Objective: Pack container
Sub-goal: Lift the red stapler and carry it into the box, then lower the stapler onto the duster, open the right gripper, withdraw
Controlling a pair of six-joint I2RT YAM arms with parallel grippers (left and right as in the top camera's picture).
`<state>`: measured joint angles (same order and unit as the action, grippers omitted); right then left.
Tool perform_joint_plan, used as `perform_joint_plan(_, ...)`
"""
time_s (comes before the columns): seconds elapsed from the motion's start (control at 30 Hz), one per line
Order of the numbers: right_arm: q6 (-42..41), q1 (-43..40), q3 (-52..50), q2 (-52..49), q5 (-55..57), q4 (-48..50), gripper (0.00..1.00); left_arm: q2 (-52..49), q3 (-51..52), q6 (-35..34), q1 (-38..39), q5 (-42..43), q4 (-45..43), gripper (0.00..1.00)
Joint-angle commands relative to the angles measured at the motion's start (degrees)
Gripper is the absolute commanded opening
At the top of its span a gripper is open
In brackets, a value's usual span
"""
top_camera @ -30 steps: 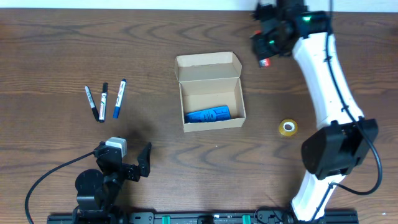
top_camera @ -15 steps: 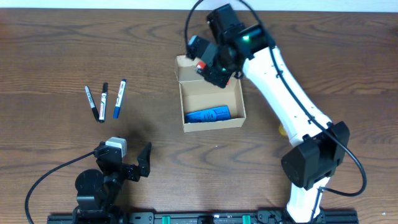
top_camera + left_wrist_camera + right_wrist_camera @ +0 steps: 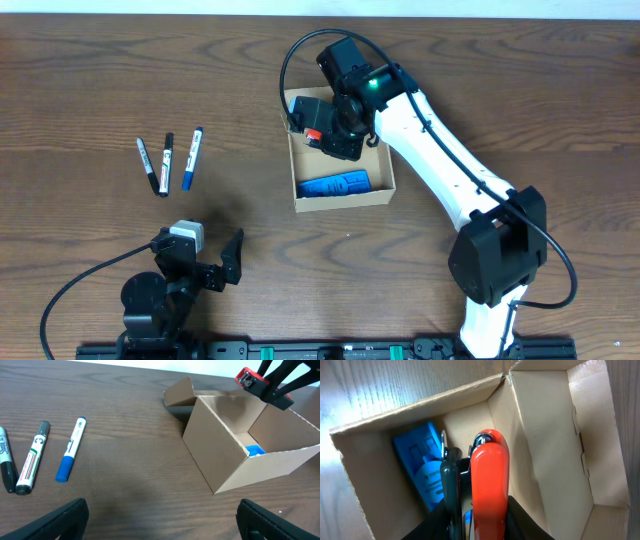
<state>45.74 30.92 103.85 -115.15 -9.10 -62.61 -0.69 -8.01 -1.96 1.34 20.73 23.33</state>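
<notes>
The cardboard box (image 3: pixel 345 200) sits open near the middle of the wooden table (image 3: pixel 100 80), its flap lid folded back on the far side. A blue object (image 3: pixel 335 185) lies along the box's near wall. The right gripper (image 3: pixel 325 130) hangs over the far left part of the opening, fingers clamped on a red-and-black stapler (image 3: pixel 312 134) held above the box floor. 3 markers (image 3: pixel 166 163), 2 black and 1 blue, lie side by side well left of the box. The left gripper (image 3: pixel 162 522) rests near the table's front edge, jaws spread wide and empty, facing the box from a distance.
</notes>
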Motion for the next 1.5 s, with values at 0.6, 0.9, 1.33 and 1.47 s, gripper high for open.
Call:
perform_joint_plan(0.6, 9.5, 0.7, -0.2, -7.8, 3.7, 3.8, 0.10, 0.4, 1.2, -0.6, 0.2, -0.2, 0.1, 0.95)
perform_joint_plan(0.9, 10.1, 1.9, -0.3, -8.9, 3.7, 5.7, 0.11, 0.4, 1.2, -0.6, 0.2, -0.2, 0.0, 0.95)
perform_joint_plan(1.33, 10.7, 2.6, -0.5, -11.5, 3.6, 6.5, 0.11, 0.4, 1.2, -0.6, 0.2, -0.2, 0.0, 0.95)
perform_joint_plan(1.47, 10.7, 2.6, -0.5, -11.5, 3.5, 6.7, 0.18, 0.4, 1.2, -0.6, 0.2, -0.2, 0.0, 0.95)
